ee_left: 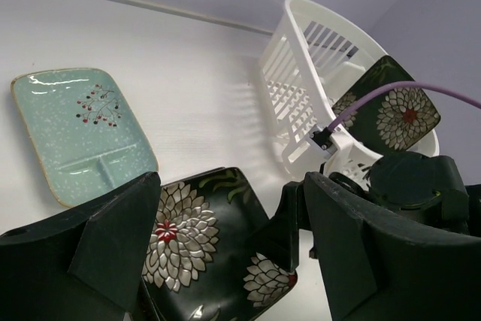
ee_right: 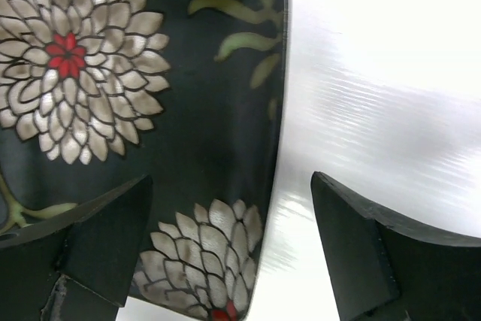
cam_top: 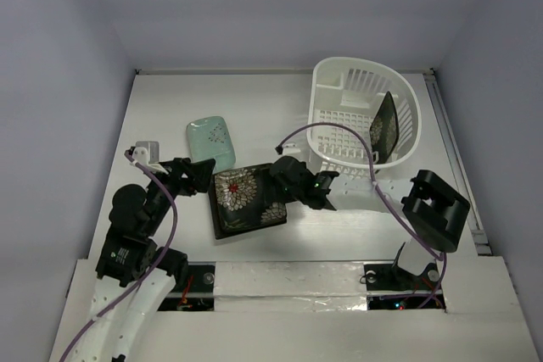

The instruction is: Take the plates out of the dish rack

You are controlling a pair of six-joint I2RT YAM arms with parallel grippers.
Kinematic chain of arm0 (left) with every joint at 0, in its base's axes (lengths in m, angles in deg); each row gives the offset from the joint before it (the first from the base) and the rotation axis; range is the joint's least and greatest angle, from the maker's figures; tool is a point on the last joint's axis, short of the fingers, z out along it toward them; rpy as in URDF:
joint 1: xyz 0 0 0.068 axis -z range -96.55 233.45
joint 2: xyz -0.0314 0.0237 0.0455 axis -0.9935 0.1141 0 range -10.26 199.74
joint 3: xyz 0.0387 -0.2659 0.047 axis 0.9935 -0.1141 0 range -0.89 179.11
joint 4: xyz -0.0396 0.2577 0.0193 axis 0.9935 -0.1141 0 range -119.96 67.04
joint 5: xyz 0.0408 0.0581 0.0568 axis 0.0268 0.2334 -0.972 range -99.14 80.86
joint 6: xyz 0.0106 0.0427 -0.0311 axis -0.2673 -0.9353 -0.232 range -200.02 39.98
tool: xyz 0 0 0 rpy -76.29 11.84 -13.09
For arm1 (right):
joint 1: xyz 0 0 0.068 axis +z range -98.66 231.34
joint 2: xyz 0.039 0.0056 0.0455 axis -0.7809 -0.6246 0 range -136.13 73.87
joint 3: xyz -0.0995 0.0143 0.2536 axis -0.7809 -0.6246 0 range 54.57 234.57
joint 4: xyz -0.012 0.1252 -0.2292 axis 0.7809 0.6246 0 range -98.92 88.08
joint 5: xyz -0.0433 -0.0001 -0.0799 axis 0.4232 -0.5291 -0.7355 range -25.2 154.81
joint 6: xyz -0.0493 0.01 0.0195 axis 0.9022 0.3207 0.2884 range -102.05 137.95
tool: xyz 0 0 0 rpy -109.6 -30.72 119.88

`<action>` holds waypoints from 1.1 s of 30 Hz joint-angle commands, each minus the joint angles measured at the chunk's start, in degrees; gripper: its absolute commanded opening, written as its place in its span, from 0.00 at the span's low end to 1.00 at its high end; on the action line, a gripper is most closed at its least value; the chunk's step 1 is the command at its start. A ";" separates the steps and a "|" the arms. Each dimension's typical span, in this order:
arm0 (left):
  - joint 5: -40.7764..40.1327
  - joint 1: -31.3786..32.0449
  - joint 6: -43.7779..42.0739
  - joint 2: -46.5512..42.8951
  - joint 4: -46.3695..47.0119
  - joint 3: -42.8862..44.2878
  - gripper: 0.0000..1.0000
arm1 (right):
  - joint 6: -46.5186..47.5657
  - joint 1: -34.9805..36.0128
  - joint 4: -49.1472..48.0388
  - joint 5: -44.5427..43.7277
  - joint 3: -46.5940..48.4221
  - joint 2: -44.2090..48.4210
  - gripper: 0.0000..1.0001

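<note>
Claw positions are given by the top view: the flat flowered plate (cam_top: pixel 246 199), centre frame on the tabletop (cam_top: pixel 170 108), is flanked by left claw (cam_top: pixel 202 177) and right claw (cam_top: pixel 284 184); the standing flowered plate (cam_top: pixel 386 129) is seen in the dish rack (cam_top: pixel 322 103), upper right. From the left wrist, left fingers (ee_left: pixel 113 238) are shown apart and the right claw close at lower right, so a collision could be caused. From the right wrist, the plate's edge is straddled by parted fingers (ee_right: pixel 105 238) and could be dragged.
</note>
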 commanded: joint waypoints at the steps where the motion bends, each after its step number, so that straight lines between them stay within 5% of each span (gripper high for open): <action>1: -0.18 0.19 -0.09 -0.96 1.96 0.28 0.74 | 1.70 0.80 3.76 -4.16 2.88 3.92 0.92; 5: -0.09 0.19 0.00 -1.14 2.13 0.19 0.74 | 4.94 1.42 7.18 -4.08 4.02 9.79 0.90; 8: -0.18 0.19 -0.09 -1.32 2.05 0.10 0.73 | 6.62 1.42 10.52 -7.92 5.60 13.49 0.77; 12: -0.44 0.72 -0.09 -1.67 2.04 0.19 0.72 | 8.11 1.42 14.13 -17.74 7.62 21.75 0.08; 15: -0.62 0.72 -0.09 -2.19 1.87 0.19 0.65 | 9.25 -3.13 20.54 -25.68 10.78 25.36 0.00; 17: -0.62 0.72 -0.09 -2.46 1.78 0.19 0.55 | 9.43 -6.04 25.36 -29.72 12.98 26.51 0.00; 19: -0.70 1.24 -0.09 -2.81 1.87 0.19 0.33 | 10.66 -12.07 26.70 -33.07 13.25 28.00 0.00; 23: -0.97 1.25 -0.09 -2.81 1.87 0.19 0.07 | 14.26 -21.68 22.94 -30.27 11.32 31.51 0.00; 27: -1.23 2.30 -0.09 -2.98 1.78 0.28 0.07 | 16.37 -29.42 24.33 -32.90 12.81 31.18 0.46; 28: -1.23 2.30 -0.09 -3.07 1.78 0.36 0.09 | 17.42 -30.65 24.77 -33.17 14.20 30.82 0.65; 33: -1.67 2.30 0.00 -3.86 1.61 0.28 0.18 | 20.06 -35.75 27.23 -30.72 17.38 28.28 0.82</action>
